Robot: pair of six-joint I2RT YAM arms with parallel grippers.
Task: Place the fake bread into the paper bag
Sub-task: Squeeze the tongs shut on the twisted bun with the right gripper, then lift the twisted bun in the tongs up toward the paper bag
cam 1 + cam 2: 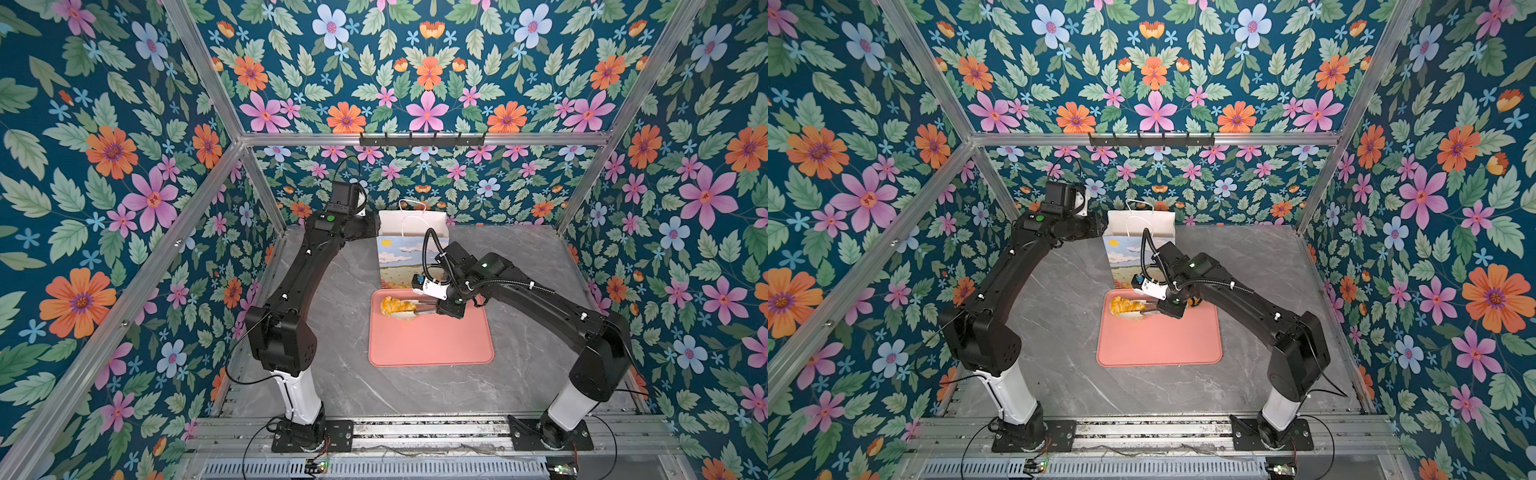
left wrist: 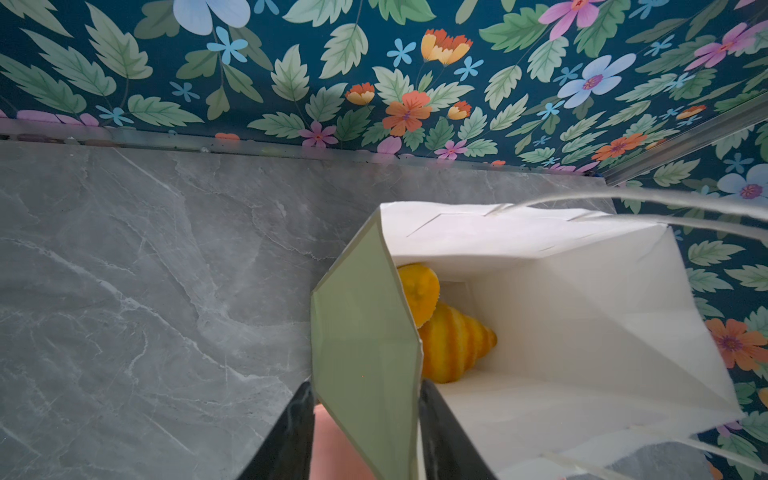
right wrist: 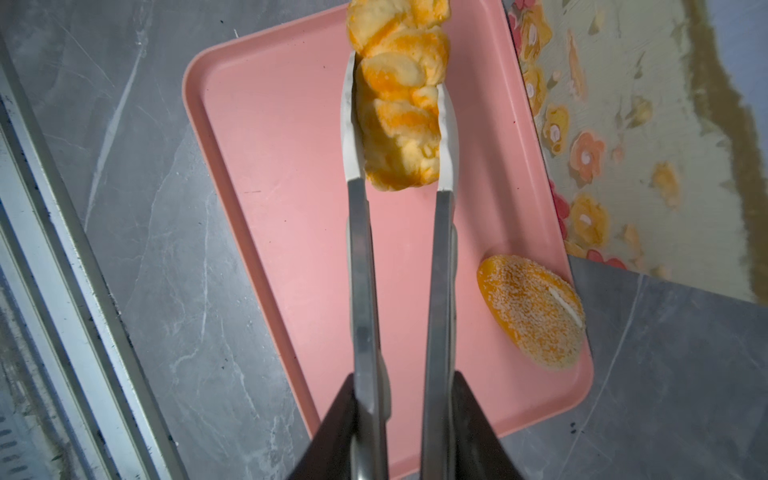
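Pastry, glazed, golden and lattice-topped, is being pinched beyond right gripper's jaws by steel tongs clamped between them, printed paper bag's wall between left gripper's; a drop is arguably being risked by its overhang.

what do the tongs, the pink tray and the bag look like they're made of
Tongs: metal, likely stainless steel; grey brushed sheen along the flat arms, with paler tips that could be silicone.
Tray: probably plastic or silicone; even matte pink, moulded rounded rim.
Paper bag: paper or thin card; sharp fold creases, matte white inside.
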